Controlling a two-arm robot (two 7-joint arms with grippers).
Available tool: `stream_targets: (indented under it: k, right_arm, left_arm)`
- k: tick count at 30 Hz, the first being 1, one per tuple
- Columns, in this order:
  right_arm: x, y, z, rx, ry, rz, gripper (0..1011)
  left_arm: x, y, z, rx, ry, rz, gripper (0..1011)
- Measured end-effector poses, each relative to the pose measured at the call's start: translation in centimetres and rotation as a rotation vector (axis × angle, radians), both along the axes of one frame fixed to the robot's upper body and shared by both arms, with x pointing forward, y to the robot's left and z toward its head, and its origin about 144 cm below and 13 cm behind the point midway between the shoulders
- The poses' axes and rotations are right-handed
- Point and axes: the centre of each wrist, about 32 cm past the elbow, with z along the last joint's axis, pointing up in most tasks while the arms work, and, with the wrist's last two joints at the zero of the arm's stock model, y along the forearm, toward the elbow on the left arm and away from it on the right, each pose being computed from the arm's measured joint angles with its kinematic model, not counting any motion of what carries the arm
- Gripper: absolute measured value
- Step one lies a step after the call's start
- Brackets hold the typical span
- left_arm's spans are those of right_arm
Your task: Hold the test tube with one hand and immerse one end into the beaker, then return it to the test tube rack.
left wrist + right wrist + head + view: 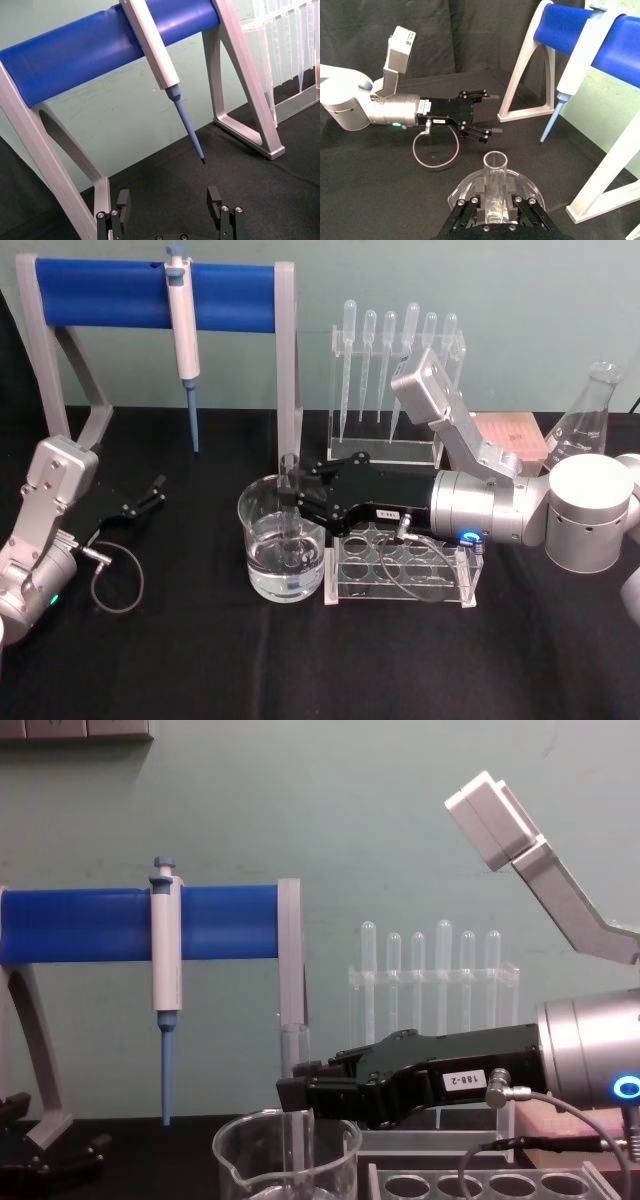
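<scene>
The test tube stands upright, with my right gripper shut on its upper part. Its lower part reaches down inside the wide glass beaker, into the water there. From the right wrist, the tube's open rim shows between the fingers, with the beaker rim below. From the chest, the right gripper hovers just above the beaker, and the tube top pokes up above it. My left gripper rests open at the left, apart from both; its fingers hold nothing.
A clear tube rack sits right beside the beaker, under my right arm. Behind are a pipette stand, a blue-bar frame with a hanging pipettor, a flask and a pink box.
</scene>
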Motion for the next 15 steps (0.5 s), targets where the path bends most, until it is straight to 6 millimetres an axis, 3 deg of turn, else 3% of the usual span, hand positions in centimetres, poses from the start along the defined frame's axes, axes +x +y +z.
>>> stream_targets:
  k: [15]
  right_arm:
    - [0.00, 0.00, 0.00, 0.000, 0.000, 0.000, 233]
  left_arm:
    - [0.00, 0.00, 0.00, 0.000, 0.000, 0.000, 1000]
